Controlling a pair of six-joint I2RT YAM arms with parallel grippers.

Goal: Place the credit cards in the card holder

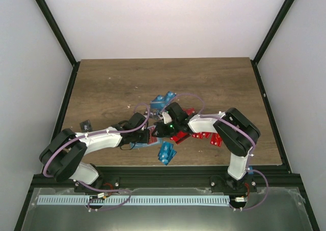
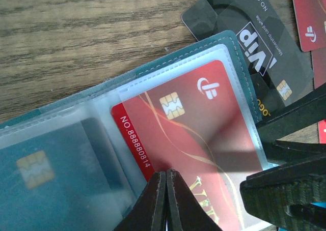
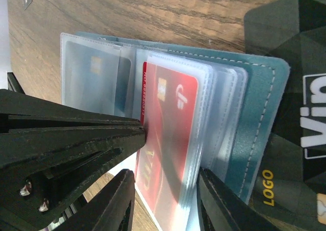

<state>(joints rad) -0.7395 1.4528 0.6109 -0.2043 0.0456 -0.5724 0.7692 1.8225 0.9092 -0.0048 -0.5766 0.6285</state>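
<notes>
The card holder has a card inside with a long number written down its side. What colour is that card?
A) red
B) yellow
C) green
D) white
A: the red card under the clear pocket of the card holder has NO.88880814 printed along its edge.
</notes>
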